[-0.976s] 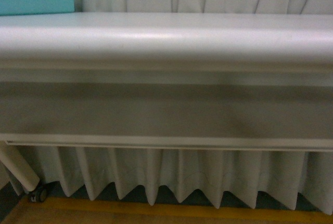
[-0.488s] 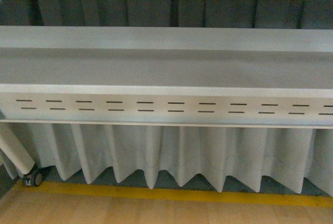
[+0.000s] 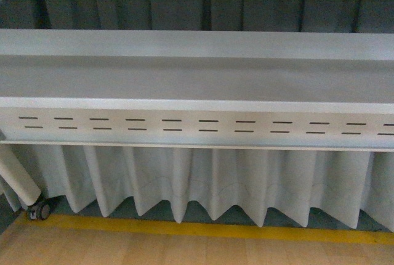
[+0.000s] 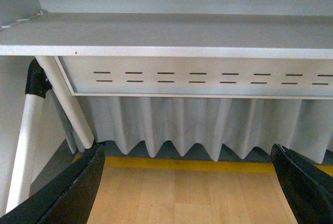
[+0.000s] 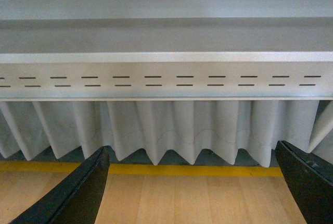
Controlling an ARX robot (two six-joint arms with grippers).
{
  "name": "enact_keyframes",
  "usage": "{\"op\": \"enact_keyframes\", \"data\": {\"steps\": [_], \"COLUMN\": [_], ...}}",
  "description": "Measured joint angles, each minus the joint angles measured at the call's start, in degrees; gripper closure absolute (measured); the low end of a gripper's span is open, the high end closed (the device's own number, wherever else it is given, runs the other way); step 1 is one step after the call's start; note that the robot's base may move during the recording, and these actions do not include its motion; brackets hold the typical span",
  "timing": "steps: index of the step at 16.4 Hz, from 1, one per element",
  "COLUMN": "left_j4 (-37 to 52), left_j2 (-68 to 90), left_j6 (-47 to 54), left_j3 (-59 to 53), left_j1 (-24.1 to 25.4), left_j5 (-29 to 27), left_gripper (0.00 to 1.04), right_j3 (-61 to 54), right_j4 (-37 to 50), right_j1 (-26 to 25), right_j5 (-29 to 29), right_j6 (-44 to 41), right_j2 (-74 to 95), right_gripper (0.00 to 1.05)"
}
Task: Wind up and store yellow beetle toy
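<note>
The yellow beetle toy is out of view in every frame. My left gripper (image 4: 190, 193) is open and empty; its two black fingers (image 4: 78, 193) stand wide apart over the wooden floor. My right gripper (image 5: 192, 193) is open and empty too, with its black fingers (image 5: 83, 193) wide apart above the floor. Neither arm shows in the front view.
A white table with a slotted front panel (image 3: 197, 126) and a lower shelf (image 3: 197, 80) fills the front view. A pleated white curtain (image 3: 203, 185) hangs below it. A table leg with a caster (image 3: 40, 211) stands at the left. A yellow line (image 3: 203, 229) crosses the wooden floor.
The front view dropped from the table's rounded top edge to its underside, shelf and slotted panel, then held almost still over the last half second.
</note>
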Motion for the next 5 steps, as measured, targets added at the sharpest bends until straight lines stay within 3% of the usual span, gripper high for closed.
{"op": "enact_keyframes", "data": {"steps": [5], "left_j4": [0.0], "left_j2": [0.0], "left_j6": [0.0], "left_j3": [0.0], "left_j1": [0.0], "left_j5": [0.0], "left_gripper": [0.07], "right_j3": [0.0], "right_j4": [0.0], "right_j1": [0.0], "right_j5": [0.0], "right_j6": [0.0], "right_j2": [0.0], "right_gripper": [0.07]}}
